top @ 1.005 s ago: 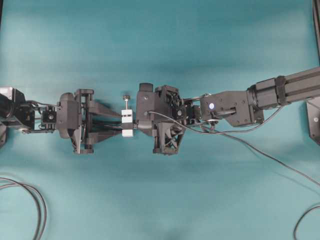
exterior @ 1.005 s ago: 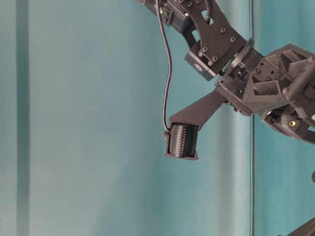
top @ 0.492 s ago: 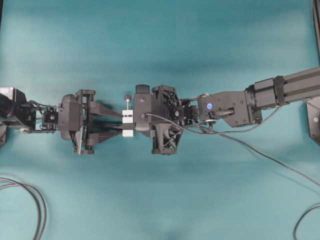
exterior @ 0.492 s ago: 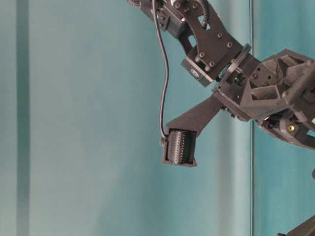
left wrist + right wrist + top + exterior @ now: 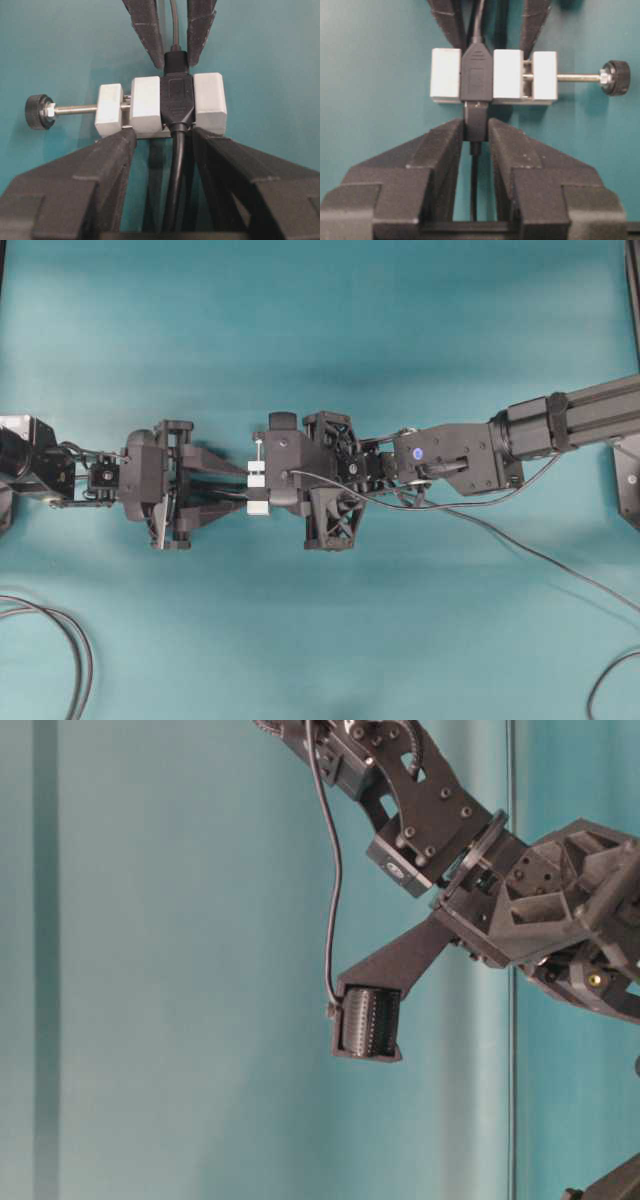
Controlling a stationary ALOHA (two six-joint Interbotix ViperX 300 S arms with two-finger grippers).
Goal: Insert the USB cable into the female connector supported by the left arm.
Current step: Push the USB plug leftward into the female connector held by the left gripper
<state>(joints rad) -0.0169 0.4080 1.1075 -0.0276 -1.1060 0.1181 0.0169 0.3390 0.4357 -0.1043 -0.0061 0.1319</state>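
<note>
We see the two arms meeting nose to nose above the teal counter [image 5: 320, 640]. Our left end effector [image 5: 160, 135] clamps the female connector [image 5: 162, 104], its fingers [image 5: 112, 150] pressing the white blocks from either side, the screw knob [image 5: 39, 112] sticking out sideways. Our right end effector [image 5: 476, 131] pinches the plug of the USB cable [image 5: 475, 122] between its pads [image 5: 447, 137]. The plug's front end sits at the mouth of the connector's black body; how deep it has gone, we cannot tell.
</note>
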